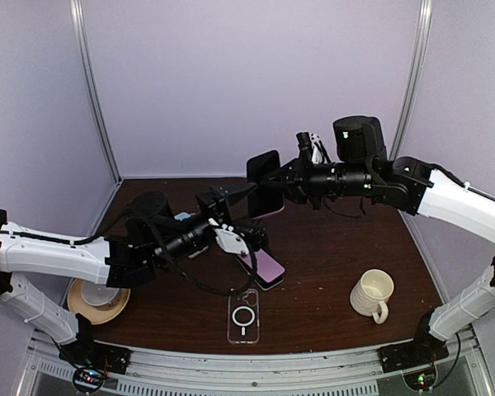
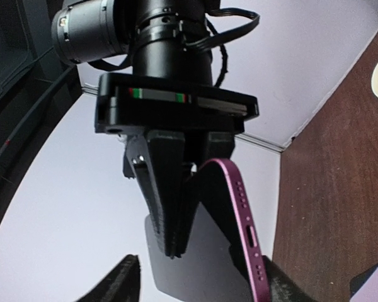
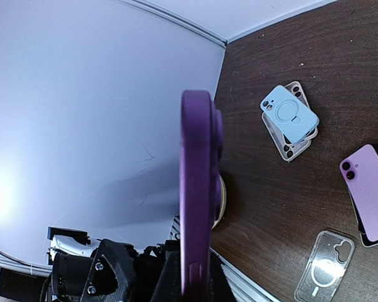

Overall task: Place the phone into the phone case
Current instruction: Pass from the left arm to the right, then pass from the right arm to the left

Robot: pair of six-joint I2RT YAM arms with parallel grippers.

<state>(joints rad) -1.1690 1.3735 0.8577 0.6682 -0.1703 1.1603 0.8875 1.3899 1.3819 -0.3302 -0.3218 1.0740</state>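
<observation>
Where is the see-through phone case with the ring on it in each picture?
Top external: the clear case lies flat on the table near its front edge, about the middle.
Left wrist: not in it; only the held-up purple phone shows.
Right wrist: the clear case sits in the bottom right corner.
Landmark: the lilac phone lying flat just beside the case, also seen in the right wrist view.

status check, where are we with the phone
Right gripper shut on purple handset, aloft. Left gripper open, fingers flanking its end. Clear case empty, flat on table. Second purple phone lies near it.
</observation>
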